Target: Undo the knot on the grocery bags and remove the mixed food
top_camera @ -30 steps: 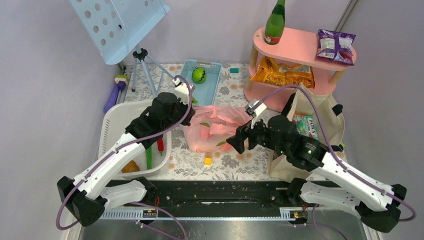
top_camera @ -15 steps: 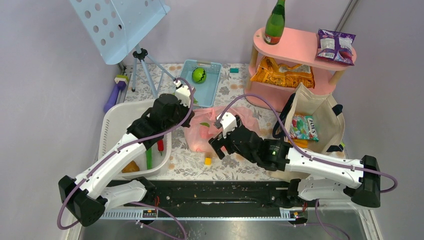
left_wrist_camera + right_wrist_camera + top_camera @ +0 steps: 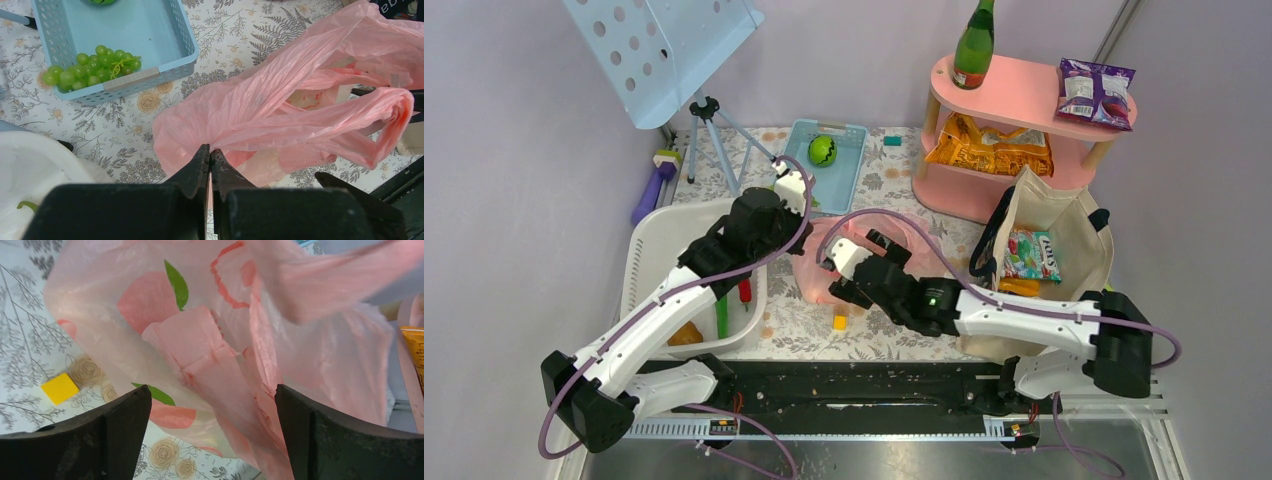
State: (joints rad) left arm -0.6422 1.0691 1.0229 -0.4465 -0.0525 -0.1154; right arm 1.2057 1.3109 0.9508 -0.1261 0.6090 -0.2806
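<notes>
The pink plastic bag [image 3: 812,272] lies crumpled on the floral cloth, mid-table. My left gripper [image 3: 804,215] is shut on a fold at the bag's left edge, seen in the left wrist view [image 3: 210,150], where the bag [image 3: 280,100] spreads to the right with a loose handle loop [image 3: 395,115]. My right gripper [image 3: 832,270] is open at the bag's near side. In the right wrist view its jaws [image 3: 211,390] stand wide apart with the bag [image 3: 200,335] just ahead. The beige canvas tote [image 3: 1069,255] stands at the right with a multicoloured snack packet [image 3: 1029,252] inside.
A white basin [image 3: 649,250] sits at the left. A blue basket [image 3: 852,150] behind the bag holds green grapes [image 3: 90,67]. A yellow cube [image 3: 839,322] lies near the bag. The pink shelf [image 3: 1024,90] carries a green bottle [image 3: 972,45], a purple packet [image 3: 1096,92] and orange packets [image 3: 989,148].
My right arm has swung left from beside the tote to the pink bag's near side, jaws open. My left gripper has stayed shut on the bag's edge.
</notes>
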